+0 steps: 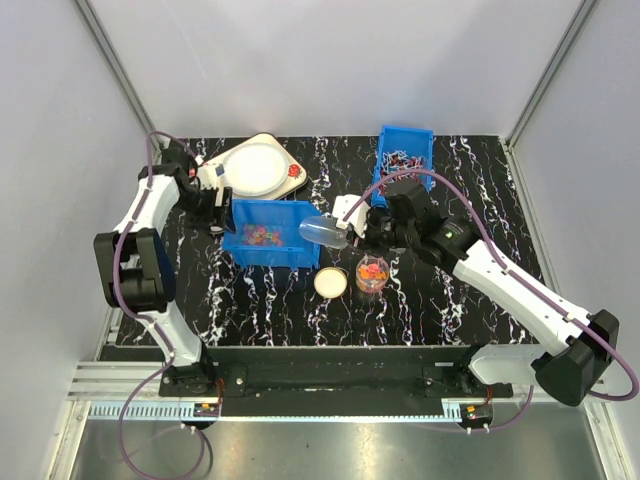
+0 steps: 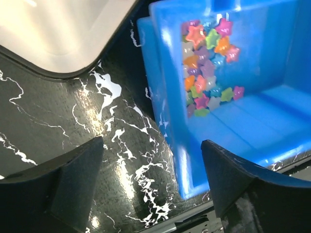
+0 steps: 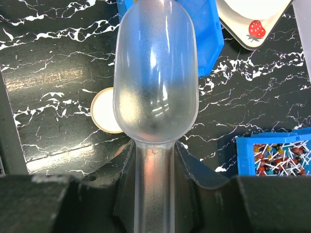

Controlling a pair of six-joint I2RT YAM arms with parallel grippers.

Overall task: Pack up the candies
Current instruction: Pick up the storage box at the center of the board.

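The candies (image 1: 262, 236) are tiny multicoloured sweets in a blue bin (image 1: 290, 255) left of centre; in the left wrist view they (image 2: 209, 63) look star-shaped. More candies fill a small clear jar (image 1: 372, 274). My left gripper (image 1: 215, 215) is open at the bin's left wall (image 2: 170, 145); one finger (image 2: 73, 179) is outside it and the other (image 2: 233, 179) over the bin's inside. My right gripper (image 1: 360, 228) is shut on the handle of a clear plastic scoop (image 1: 325, 232), held between bin and jar. The scoop's bowl (image 3: 154, 73) is empty.
The jar's round lid (image 1: 330, 282) lies on the table beside the jar; it also shows in the right wrist view (image 3: 104, 116). A scale with a white plate (image 1: 255, 167) stands at the back left. A second blue bin (image 1: 405, 158) holds small lollipops (image 3: 279, 158).
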